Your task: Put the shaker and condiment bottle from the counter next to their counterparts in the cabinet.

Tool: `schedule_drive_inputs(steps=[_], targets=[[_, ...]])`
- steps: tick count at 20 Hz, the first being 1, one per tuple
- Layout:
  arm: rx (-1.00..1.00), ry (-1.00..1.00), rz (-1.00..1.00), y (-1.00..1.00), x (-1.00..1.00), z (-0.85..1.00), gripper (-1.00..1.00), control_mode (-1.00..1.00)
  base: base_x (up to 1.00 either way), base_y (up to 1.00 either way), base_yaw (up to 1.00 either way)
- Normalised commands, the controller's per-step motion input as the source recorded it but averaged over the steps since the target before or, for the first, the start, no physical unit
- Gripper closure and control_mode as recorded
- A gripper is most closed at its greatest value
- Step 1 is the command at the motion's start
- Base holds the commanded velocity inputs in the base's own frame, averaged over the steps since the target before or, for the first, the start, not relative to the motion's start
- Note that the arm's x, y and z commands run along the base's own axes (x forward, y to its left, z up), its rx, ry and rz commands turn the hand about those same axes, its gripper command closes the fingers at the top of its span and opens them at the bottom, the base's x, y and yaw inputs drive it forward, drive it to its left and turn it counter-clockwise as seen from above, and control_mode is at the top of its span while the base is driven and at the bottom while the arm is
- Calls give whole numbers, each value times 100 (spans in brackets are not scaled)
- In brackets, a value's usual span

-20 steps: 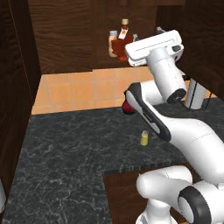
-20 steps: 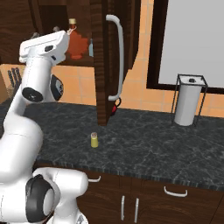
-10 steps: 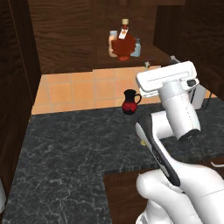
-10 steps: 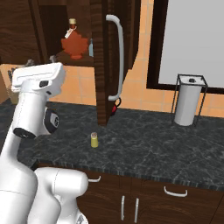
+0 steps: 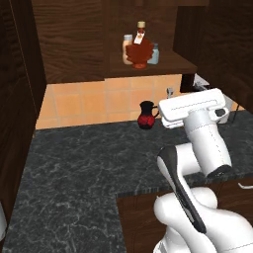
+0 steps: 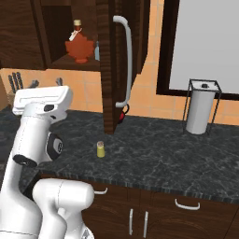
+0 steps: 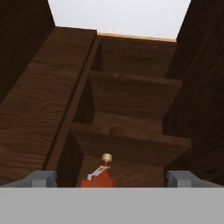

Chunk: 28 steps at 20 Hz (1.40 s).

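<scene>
The red-brown condiment bottle (image 5: pixel 139 51) stands on the cabinet (image 5: pixel 74 44) shelf, between a slim peach bottle (image 5: pixel 128 45) and a pale blue-grey shaker (image 5: pixel 154 53). It also stands in the right base view as the condiment bottle (image 6: pixel 79 47). The yellow-green shaker (image 6: pixel 100 149) stands upright on the counter (image 6: pixel 154 158), in front of the open cabinet door. My gripper (image 7: pixel 113 179) is open and empty, its fingertips (image 7: pixel 42 178) wide apart. It looks up at the bottle's tan cap (image 7: pixel 106 157) from below and away from it. My hand (image 5: pixel 191 105) hangs over the counter, right of the shelf.
A dark red-black jug (image 5: pixel 146 114) stands on the counter by the orange tiles. The open cabinet door (image 6: pixel 109 70) with its white handle (image 6: pixel 125 60) hangs above the shaker. A paper towel holder (image 6: pixel 200 112) stands far right and a knife block (image 6: pixel 16 82) far left.
My hand has drawn back and down from the cabinet shelf, staying open. The condiment bottle stays on the shelf. The shaker has not moved.
</scene>
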Motion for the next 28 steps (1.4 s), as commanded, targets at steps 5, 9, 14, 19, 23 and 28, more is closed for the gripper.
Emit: schedule_drive_inputs(steps=[5,9,14,19,23,28], targets=[[0,41,0,0,-13,0,-100,-100,0,0,0],[0,50,0,0,-1,0,-100,-100,0,0,0],[0,41,0,-1,-17,0,-100,-100,0,0,0],[2,42,0,-4,-15,0,-100,-100,0,0,0],[1,44,-1,-5,0,0,-100,-100,0,0,0],[-1,36,-7,-2,0,-13,-100,-100,0,0,0]])
